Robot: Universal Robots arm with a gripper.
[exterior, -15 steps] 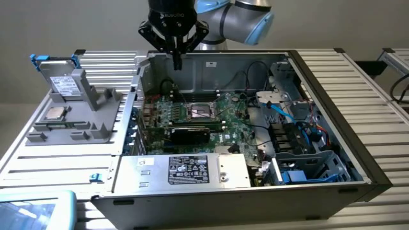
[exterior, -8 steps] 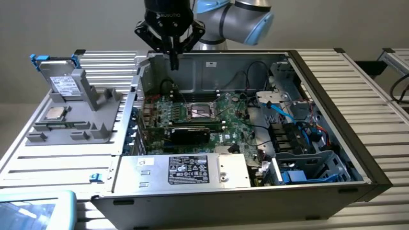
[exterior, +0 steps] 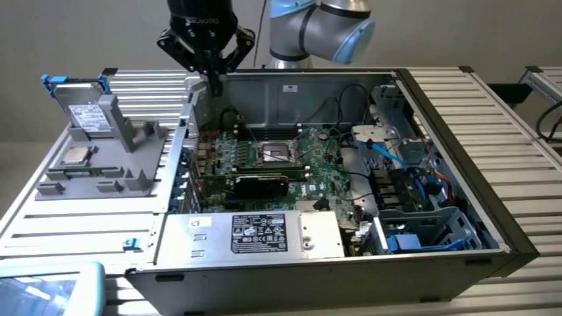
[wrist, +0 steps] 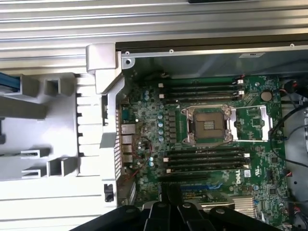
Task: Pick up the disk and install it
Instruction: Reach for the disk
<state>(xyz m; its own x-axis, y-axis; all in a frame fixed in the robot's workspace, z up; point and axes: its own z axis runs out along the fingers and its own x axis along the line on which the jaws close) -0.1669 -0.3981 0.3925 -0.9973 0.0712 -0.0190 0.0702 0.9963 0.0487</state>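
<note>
Above the far corner of the open computer case (exterior: 290,99), toward the exterior view's left, the pincer (exterior: 210,84) is held pointing straight down. It is carried by the arm (exterior: 320,26), which is bent in from behind the case's far wall. The pincer's fingers are pressed together at the tips, and nothing is gripped between them. The tips are seen just inside the case, close beside the upper edge of its left wall; whether that wall is touched cannot be told. In the wrist view the closed pincer (wrist: 170,195) is seen over the green circuit board (wrist: 159,130), near the open processor socket (wrist: 209,125) and its rows of black memory slots.

The disk (exterior: 86,113) is placed well apart from the pincer, outside the case on the exterior view's left. It is stood on edge in a grey holder (exterior: 131,141) on the slatted metal table (exterior: 70,217), with its blue frame uppermost. A small square silver chip (exterior: 75,156) is laid flat on the same holder, nearer than the disk. The left wall of the case and the holder's grey uprights are found between the pincer and the disk.

Inside the case, a silver box with a black label (exterior: 263,234) is set along the near wall. Blue cables (exterior: 391,155) are strung down the right side, and a blue-edged metal cage (exterior: 422,240) is fitted in the near right corner.
</note>
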